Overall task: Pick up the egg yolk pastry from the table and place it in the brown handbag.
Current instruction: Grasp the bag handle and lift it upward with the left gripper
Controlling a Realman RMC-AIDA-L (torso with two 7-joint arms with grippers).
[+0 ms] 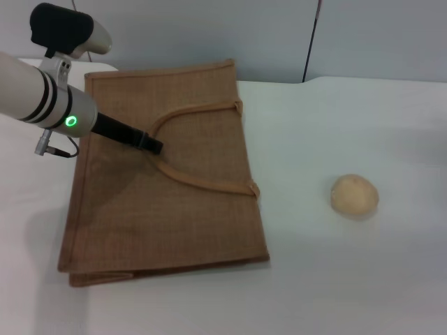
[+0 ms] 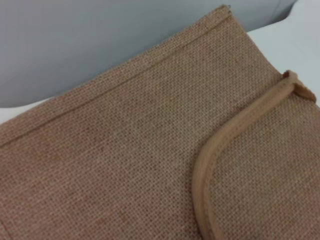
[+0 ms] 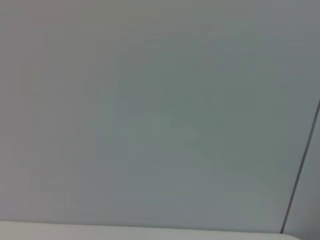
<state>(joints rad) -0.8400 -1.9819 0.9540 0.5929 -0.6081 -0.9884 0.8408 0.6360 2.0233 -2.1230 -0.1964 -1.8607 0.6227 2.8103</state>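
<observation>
The left gripper (image 1: 152, 145) is held over the flat-lying brown handbag (image 1: 174, 209), beside a handle; its finger state cannot be told. The egg yolk pastry (image 1: 355, 195) is found well to the right on the table (image 1: 335, 279), apart from the bag.

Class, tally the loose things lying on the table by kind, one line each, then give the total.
Handbag: 1
Pastry: 1
Total: 2

A bare test bench (lab-like): plain white table (image 1: 335, 279) against a blank grey wall (image 3: 150, 110).
</observation>
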